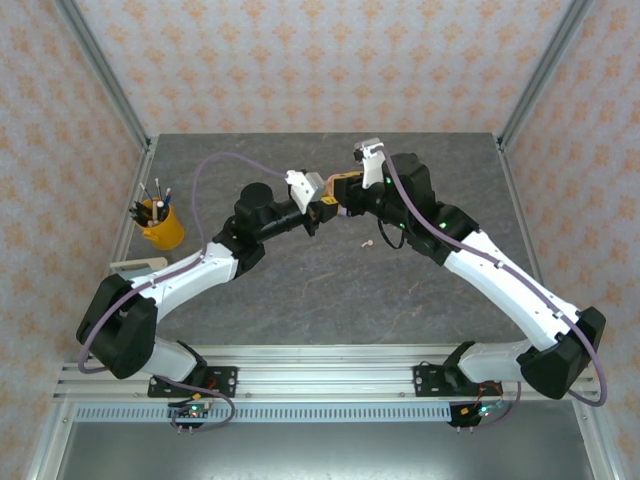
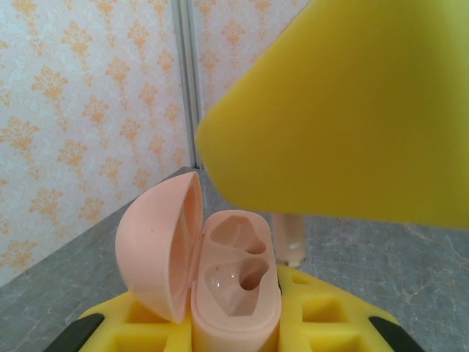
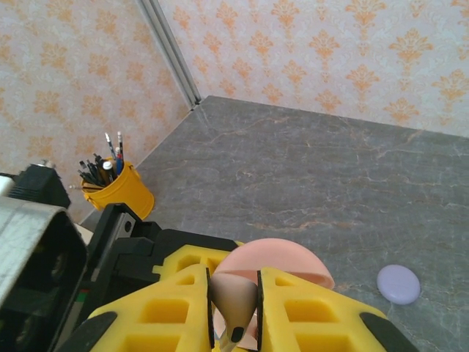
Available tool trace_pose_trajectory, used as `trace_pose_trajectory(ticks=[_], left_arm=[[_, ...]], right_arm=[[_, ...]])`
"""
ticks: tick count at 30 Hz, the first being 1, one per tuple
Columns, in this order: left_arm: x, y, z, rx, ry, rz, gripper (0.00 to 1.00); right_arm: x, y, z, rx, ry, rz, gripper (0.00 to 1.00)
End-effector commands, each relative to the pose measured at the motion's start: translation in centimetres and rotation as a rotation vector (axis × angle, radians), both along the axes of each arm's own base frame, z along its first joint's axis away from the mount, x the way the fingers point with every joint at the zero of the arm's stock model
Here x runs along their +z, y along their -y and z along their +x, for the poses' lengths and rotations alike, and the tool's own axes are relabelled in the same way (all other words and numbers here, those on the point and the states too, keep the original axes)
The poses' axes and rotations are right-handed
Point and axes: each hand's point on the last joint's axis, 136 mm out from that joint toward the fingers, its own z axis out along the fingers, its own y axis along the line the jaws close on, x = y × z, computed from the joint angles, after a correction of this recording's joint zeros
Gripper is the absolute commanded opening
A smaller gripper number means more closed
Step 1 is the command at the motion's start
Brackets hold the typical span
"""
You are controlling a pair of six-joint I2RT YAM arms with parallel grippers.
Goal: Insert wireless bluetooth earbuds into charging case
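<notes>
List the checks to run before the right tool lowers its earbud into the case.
1. Lid of the pale pink clamshell charging case open: ok.
2. The far socket of the case free: ok.
3. Grip of the left tool shut on the case: ok.
4. Grip of the right tool shut on the pale pink stemmed earbud: ok.
5. Earbud lined up over a socket: cannot tell.

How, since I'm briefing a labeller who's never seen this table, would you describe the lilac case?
Start from the grey marbled table. In the right wrist view, right of the right end effector, a small round lilac case lies flat, alone. Unlike the pink case, which stands open, it is shut and lilac.
</notes>
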Motion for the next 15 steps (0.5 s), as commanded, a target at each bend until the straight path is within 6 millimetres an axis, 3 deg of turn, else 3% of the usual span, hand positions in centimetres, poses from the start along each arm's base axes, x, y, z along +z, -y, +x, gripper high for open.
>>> trace_pose_trajectory(ticks=[1,15], left_arm=[[1.59,0.74,-0.34,-0.036,0.017,-0.026,0.0],[1.99,0.95,-0.94,-0.061,0.018,-0.03,0.0]], right_arm=[[1.39,0.52,0.19,-0.025,0.069,0.004,0.19],[0.41,0.81,1.19,-0.069,0.065,-0.028,0.18]])
